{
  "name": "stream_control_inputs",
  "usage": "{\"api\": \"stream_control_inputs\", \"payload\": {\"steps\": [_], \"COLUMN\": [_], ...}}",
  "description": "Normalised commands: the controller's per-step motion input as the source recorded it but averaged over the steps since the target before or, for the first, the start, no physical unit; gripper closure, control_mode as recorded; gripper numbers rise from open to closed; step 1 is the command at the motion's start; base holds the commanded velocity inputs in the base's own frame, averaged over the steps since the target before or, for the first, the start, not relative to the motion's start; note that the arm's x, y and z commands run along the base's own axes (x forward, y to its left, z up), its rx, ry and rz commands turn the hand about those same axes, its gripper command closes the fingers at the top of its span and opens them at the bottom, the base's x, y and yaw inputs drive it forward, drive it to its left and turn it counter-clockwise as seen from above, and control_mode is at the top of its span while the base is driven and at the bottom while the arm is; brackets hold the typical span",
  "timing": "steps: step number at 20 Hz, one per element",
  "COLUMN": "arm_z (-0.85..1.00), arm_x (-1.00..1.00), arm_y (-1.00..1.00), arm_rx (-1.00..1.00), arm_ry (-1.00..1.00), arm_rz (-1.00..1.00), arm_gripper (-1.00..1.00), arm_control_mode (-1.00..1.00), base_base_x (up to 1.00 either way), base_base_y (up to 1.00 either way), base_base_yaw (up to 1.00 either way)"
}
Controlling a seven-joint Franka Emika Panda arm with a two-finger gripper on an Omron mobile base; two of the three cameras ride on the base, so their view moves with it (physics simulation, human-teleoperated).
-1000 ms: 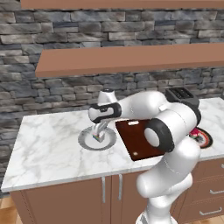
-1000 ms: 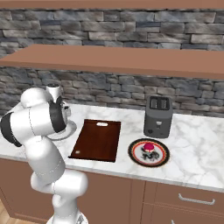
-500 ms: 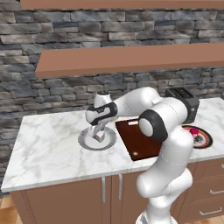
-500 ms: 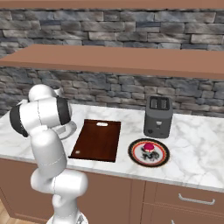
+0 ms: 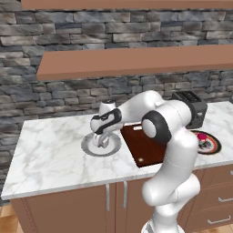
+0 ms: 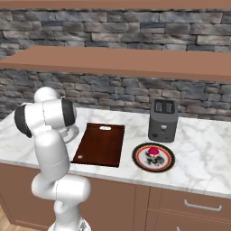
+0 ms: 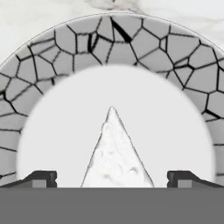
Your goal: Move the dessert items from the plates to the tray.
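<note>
Cake wedge [image 7: 116, 157] between spread fingers [image 7: 41, 178], tray [image 5: 145, 148] beside

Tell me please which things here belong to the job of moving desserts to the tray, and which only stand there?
Belong to the job:
- cake wedge, on the grey-rimmed plate
- cupcake, on the patterned plate
- tray, nothing on it yet
- gripper, open around the wedge

Only standing there:
- toaster
- wooden shelf
</note>
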Motion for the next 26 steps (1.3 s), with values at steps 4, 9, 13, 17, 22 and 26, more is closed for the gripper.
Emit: {"api": "stream_control_inputs", "payload": {"steps": [4,9,13,17,22,26], "arm_z": [-0.22,0.00,0.10,0.50,0.27,0.00], "arm_x": [0.00,0.00,0.00,-0.02,-0.08,-0.07], "arm_y": [0.00,0.00,0.00,-0.36,-0.90,-1.00], "arm_rx": [0.00,0.00,0.00,0.00,0.00,0.00], "arm_ry": [0.00,0.00,0.00,0.00,0.00,0.06], "arm_rz": [0.00,0.00,0.00,-0.08,-0.14,-0.15], "arm_gripper": [-1.00,1.00,1.00,1.00,1.00,1.00], "arm_control_mode": [-1.00,-1.00,-1.00,-1.00,-1.00,-1.00], "base_base_x": [0.00,0.00,0.00,0.00,0.00,0.00], "base_base_y": [0.00,0.00,0.00,0.00,0.00,0.00], "base_base_yaw": [0.00,0.00,0.00,0.00,0.00,0.00]}}
